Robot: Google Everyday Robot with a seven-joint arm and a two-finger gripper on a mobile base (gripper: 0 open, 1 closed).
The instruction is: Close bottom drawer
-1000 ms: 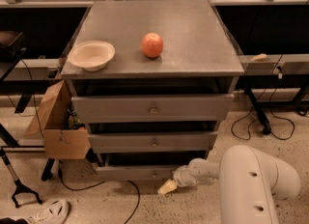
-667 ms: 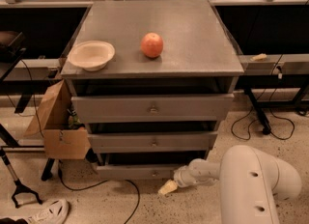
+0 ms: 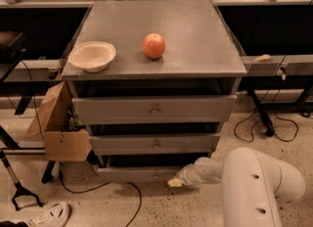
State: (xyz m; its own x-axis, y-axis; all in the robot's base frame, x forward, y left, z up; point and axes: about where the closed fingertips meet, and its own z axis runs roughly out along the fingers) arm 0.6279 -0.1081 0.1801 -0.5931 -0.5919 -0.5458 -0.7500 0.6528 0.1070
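Edging slightly nearer the open bottom drawer (image 3: 142, 174), the pincer (image 3: 174, 182) is about half open and closing.

The bottom drawer (image 3: 132, 173) sits in the lower centre of the frame, lowest in the stack and just above the floor. It is grey metal with a long, slim front panel, level and facing forward, and a small round knob (image 3: 155, 176) at the middle. The drawer stands partly open: its front juts forward of the middle drawer (image 3: 122, 144) above, and a dark strip of its shadowed inside shows between the two. The claw (image 3: 175, 182) is low in the frame, at the right end of the front panel, its pale tip close against the panel's lower edge; contact cannot be made out.
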